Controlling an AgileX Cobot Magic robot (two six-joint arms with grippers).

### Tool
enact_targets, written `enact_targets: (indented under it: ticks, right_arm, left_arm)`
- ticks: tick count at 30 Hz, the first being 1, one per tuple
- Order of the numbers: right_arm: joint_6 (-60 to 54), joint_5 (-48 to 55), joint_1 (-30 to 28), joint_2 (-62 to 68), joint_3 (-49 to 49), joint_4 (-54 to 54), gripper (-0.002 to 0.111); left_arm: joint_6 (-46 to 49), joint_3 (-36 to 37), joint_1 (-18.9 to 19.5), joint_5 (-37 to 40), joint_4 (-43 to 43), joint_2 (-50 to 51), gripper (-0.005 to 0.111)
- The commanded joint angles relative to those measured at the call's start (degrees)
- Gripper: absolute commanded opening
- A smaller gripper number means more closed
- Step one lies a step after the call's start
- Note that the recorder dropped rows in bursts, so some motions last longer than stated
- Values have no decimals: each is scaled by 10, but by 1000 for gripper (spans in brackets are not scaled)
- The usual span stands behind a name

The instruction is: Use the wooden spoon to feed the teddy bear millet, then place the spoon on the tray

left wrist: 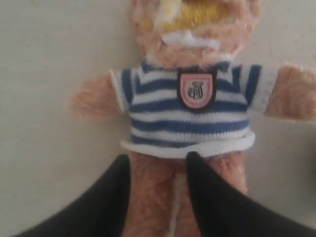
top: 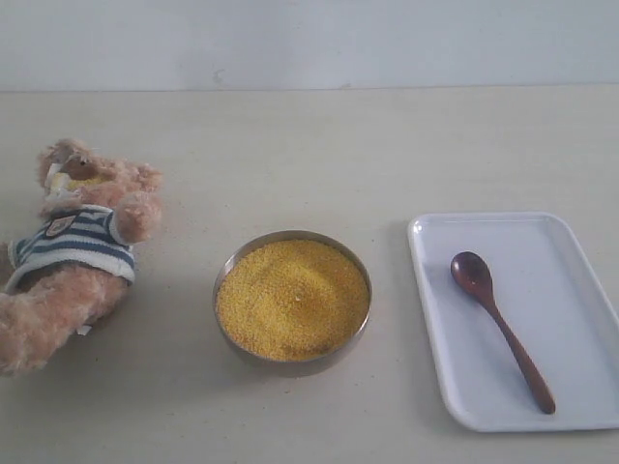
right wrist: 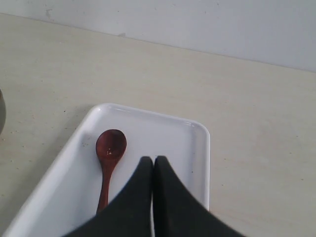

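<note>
The teddy bear [top: 73, 251] lies on its back at the table's left, in a striped shirt, with yellow grains on its muzzle. The left wrist view looks down on the teddy bear [left wrist: 190, 113]; my left gripper [left wrist: 158, 157] is open, its fingers spread over the bear's legs. The millet [top: 293, 298] fills the metal bowl [top: 224, 271] at the centre. The wooden spoon [top: 498, 324] lies in the white tray [top: 571, 242] on the right. My right gripper [right wrist: 153, 159] is shut on nothing above the tray [right wrist: 173, 138], beside the spoon [right wrist: 109, 153]. Neither gripper shows in the exterior view.
A pale wall [top: 309, 43] runs along the far edge of the beige table [top: 290, 155]. The bowl's edge [right wrist: 1, 111] just shows in the right wrist view. The spoon's bowl is empty.
</note>
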Motion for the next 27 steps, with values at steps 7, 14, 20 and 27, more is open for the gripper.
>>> enact_targets:
  ticks: [7,14,20,27]
  right_arm:
    - [-2,-6,-2,-2,0,1,0]
    - [-2,-6,-2,-2,0,1,0]
    - [-2,-6,-2,-2,0,1,0]
    - [-2,-6,-2,-2,0,1,0]
  left_arm:
    - [289,0,-4,-43,-245,186,109]
    - [287,13,-4,-81,-224,227,109]
    - [287,-5,-3,-77,-224,198,109]
    - [232,-8,-3,-52,-164,182,109]
